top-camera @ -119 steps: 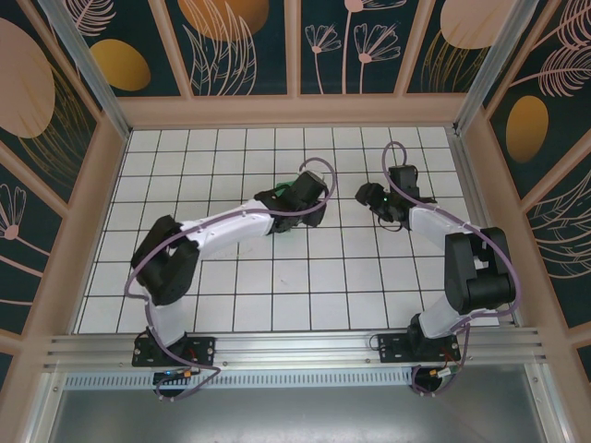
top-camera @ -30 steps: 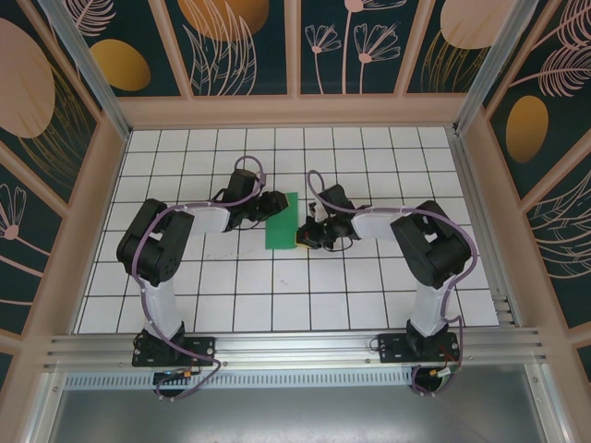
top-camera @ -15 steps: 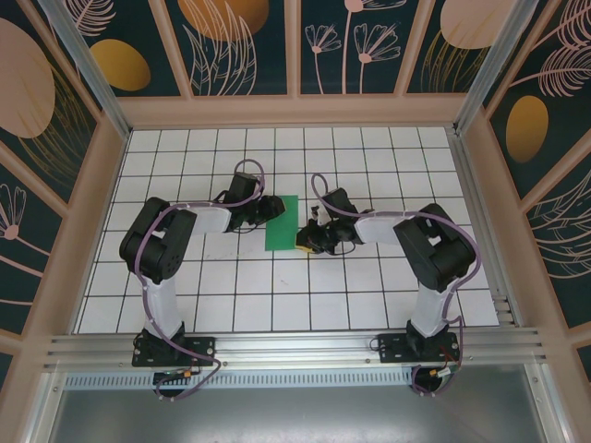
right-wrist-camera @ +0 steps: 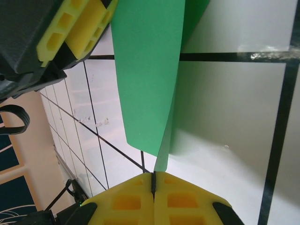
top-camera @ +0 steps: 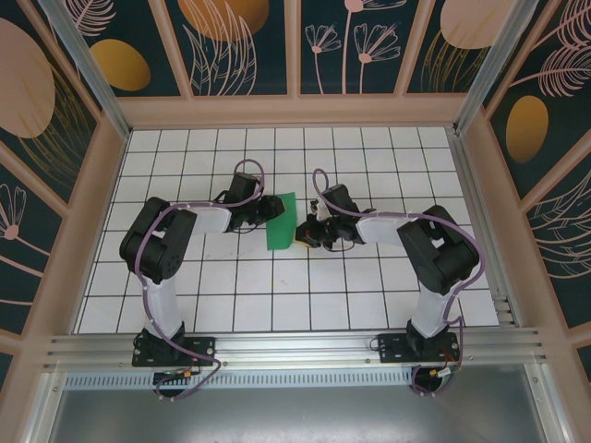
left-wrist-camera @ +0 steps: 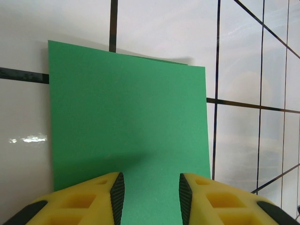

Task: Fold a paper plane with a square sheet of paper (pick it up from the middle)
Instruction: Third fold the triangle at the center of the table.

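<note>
The square sheet of paper (top-camera: pixel 280 224) is bright green and folded into a tall rectangle on the white grid table. My left gripper (top-camera: pixel 271 207) reaches in from the left over its upper part. In the left wrist view the paper (left-wrist-camera: pixel 126 122) lies flat under my open left gripper (left-wrist-camera: pixel 151 197), with nothing clamped. My right gripper (top-camera: pixel 303 236) is at the paper's near right corner. In the right wrist view that gripper (right-wrist-camera: pixel 153 180) is shut on a thin edge of the paper (right-wrist-camera: pixel 147 70), which rises off the table. The left gripper's yellow fingers (right-wrist-camera: pixel 86 28) show at the top left.
The white gridded table (top-camera: pixel 277 295) is boxed in by wooden walls (top-camera: pixel 295 111) on three sides. Both arms bend inward towards the middle, with their bases on the metal rail (top-camera: pixel 295 346) at the near edge.
Four seconds ago both grippers were away from where they stand now. Over the last second the right gripper shifted slightly, holding the paper's corner, lifting that edge. The left gripper barely moved.
</note>
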